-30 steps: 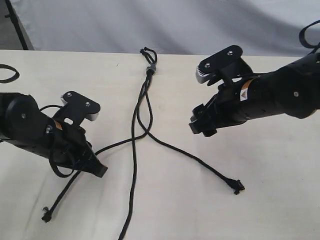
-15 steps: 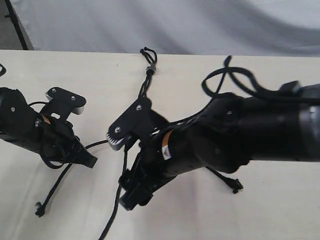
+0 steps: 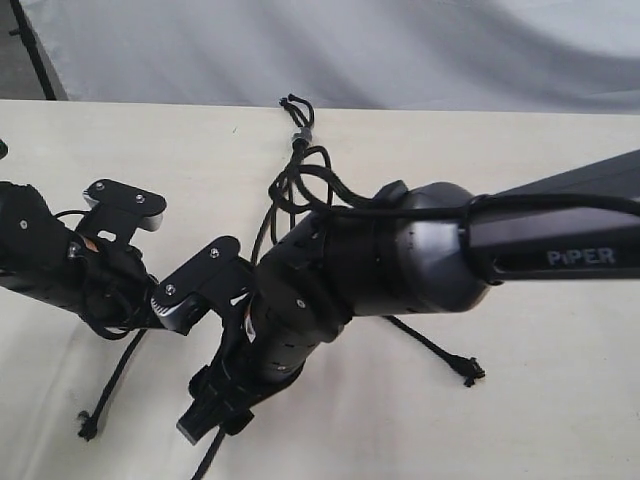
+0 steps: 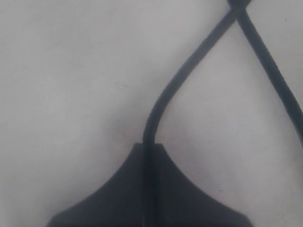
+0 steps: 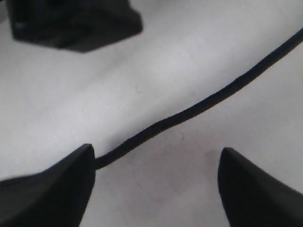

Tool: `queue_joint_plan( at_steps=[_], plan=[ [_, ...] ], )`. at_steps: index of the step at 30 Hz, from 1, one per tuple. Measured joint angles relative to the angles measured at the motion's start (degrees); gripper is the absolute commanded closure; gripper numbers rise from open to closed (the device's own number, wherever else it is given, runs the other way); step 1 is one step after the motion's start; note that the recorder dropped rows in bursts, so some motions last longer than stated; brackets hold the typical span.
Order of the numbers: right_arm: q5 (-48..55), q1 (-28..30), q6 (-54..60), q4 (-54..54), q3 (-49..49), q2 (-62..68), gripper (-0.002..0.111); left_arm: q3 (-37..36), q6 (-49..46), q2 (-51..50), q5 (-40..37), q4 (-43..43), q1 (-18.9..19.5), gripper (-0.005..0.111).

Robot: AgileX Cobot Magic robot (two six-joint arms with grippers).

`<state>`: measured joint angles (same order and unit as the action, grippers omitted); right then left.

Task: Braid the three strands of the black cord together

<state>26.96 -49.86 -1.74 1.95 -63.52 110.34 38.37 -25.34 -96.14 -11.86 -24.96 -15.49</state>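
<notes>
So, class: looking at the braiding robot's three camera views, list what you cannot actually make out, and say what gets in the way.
- Exterior view: the right arm hides where the three strands cross.
- Exterior view: the middle strand's end is cut off by the bottom edge.
- Left wrist view: the left claw is shut on a strand; which of the three cannot be told.
- Right wrist view: the right claw is open around a strand; both its ends run out of frame.

The exterior view looks down across the table (image 3: 560,350); both wrist views sit close above it.
</notes>
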Motion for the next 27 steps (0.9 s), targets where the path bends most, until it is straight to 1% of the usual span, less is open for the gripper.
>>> queue_joint_plan(
  at_steps=[5, 7, 9, 14, 16, 18, 22, 23, 25, 26, 27],
  plan=[
    [-0.3, -0.4, -1.5, 0.2, 0.0, 1.2, 0.070, 0.0, 0.0, -0.1, 0.4, -0.1, 0.0, 0.106],
    [-0.8, -0.4, -1.5, 0.7, 0.0, 1.5, 0.074, 0.0, 0.0, -0.1, 0.4, -0.1, 0.0, 0.106],
    [-1.2, -0.6, -1.8, 1.8, 0.0, 1.5, 0.072, 0.0, 0.0, -0.1, 0.4, -0.3, 0.0, 0.106],
    [-2.8, -0.7, -5.4, 3.2, 0.0, 1.6, 0.054, -0.1, 0.0, -0.1, 0.4, -0.5, 0.0, 0.106],
    [-3.1, -0.7, -6.1, 3.2, -0.1, 1.7, 0.049, -0.1, 0.0, -0.1, 0.4, -0.5, 0.0, 0.106],
    [-3.2, -0.7, -6.3, 3.2, -0.1, 2.1, 0.047, -0.1, 0.0, -0.1, 0.4, -0.5, 0.0, 0.106],
    [-4.3, -0.8, -6.4, 3.0, -0.3, 3.4, 0.048, -0.1, 0.0, -0.1, 0.4, -0.5, 0.0, 0.106],
    [-4.4, -0.8, -6.4, 2.9, -0.4, 3.6, 0.050, -0.1, 0.1, -0.1, 0.4, -0.5, 0.0, 0.106],
    [-4.3, -0.8, -6.1, 2.0, -0.6, 3.8, 0.061, -0.1, 0.1, -0.1, 0.4, -0.5, 0.0, 0.106],
    [-4.1, -0.8, -6.0, 1.5, -0.8, 3.8, 0.072, -0.1, 0.1, -0.1, 0.4, -0.5, 0.0, 0.106],
    [-3.0, -0.8, -6.0, 0.5, -1.1, 3.8, 0.080, -0.1, 0.1, -0.1, 0.3, -0.5, 0.0, 0.106]
  ],
)
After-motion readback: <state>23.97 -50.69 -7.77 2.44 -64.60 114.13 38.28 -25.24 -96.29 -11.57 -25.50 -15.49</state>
